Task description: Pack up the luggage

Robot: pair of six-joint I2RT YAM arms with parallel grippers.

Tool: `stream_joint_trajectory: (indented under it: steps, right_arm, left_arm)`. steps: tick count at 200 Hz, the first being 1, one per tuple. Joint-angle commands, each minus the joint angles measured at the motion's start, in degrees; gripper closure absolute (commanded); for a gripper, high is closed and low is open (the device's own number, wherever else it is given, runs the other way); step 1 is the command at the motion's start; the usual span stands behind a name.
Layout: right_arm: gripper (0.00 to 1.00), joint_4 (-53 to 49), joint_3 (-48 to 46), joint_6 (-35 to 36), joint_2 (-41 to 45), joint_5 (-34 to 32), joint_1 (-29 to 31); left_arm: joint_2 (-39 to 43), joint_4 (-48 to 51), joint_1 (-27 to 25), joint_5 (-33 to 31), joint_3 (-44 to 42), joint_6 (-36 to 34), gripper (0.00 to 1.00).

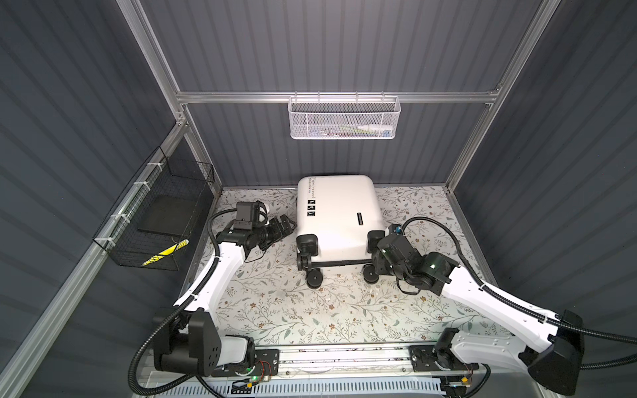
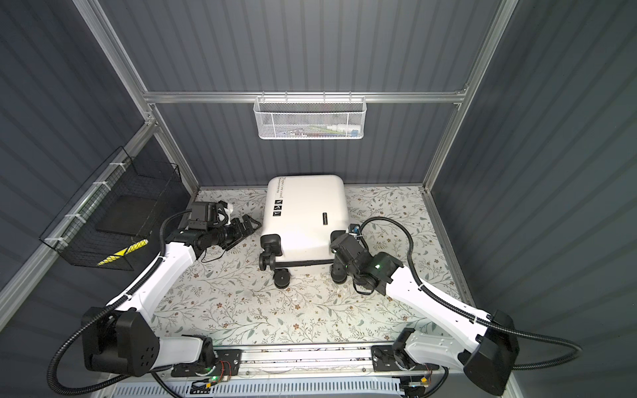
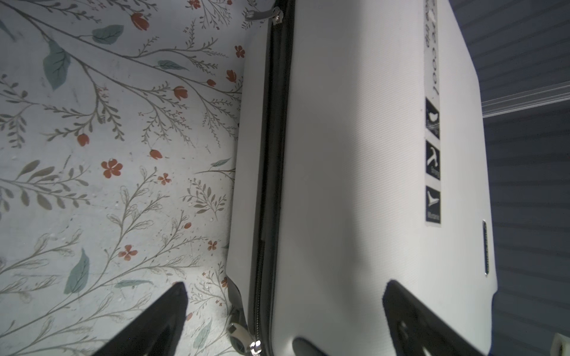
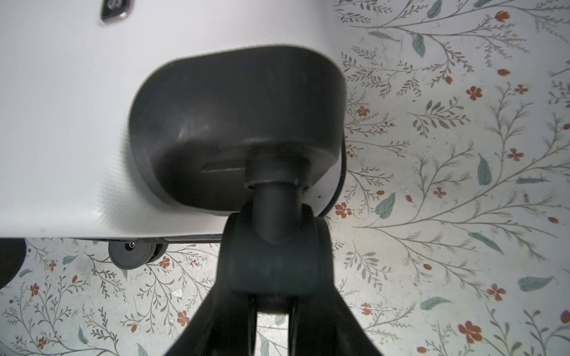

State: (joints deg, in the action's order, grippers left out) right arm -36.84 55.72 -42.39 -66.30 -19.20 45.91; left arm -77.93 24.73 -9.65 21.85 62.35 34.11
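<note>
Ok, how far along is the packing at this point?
Done: nothing looks packed; the luggage lies flat with its zipper shut.
In hand: the right gripper is closed on a caster wheel at the near right corner, and the left gripper hovers open at the left side.
Left: probably opening it, loading the items in the white mesh basket and black wire basket, then closing.
</note>
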Motion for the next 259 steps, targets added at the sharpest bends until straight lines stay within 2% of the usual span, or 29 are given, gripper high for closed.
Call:
stream_joint_trajectory:
  steps: [1, 52, 97, 155, 200, 234, 259]
  right_arm:
    - [0.81, 1.25, -0.52, -1.38, 0.70, -0.68, -1.29]
    - [0.82, 3.14, -1.40, -0.59, 0.74, 1.48, -3.68]
    - [0.82, 4.57, -1.15, 0.91, -0.13, 4.28, -7.08]
    - [0.83, 5.70, 0.50, 2.73, -1.70, 7.03, -11.53]
    - [0.84, 5.48, 2.93, 4.41, -3.81, 8.52, -13.72]
    - [0.84, 4.78, 3.09, 4.55, -3.38, 9.08, -14.18]
    - [0.84, 4.65, 2.05, 4.43, -2.36, 9.53, -14.49]
  left_arm:
    - [-2.30, -2.75, 0.26, 3.95, 3.14, -1.19, 0.00]
    - [-7.29, -4.14, -2.39, 6.94, 6.87, -2.37, 0.00]
    - [-12.78, -7.36, -4.78, 7.68, 10.08, -0.20, 0.00]
    - [-20.62, -9.24, -8.81, 7.60, 18.15, 1.45, 0.00]
    - [-27.23, -9.22, -10.92, 7.06, 28.49, 2.30, 0.00]
    - [-27.78, -4.33, -10.74, 4.81, 33.53, -1.18, 0.00]
    - [-24.46, -1.94, -9.54, 2.86, 32.59, -3.56, 0.00]
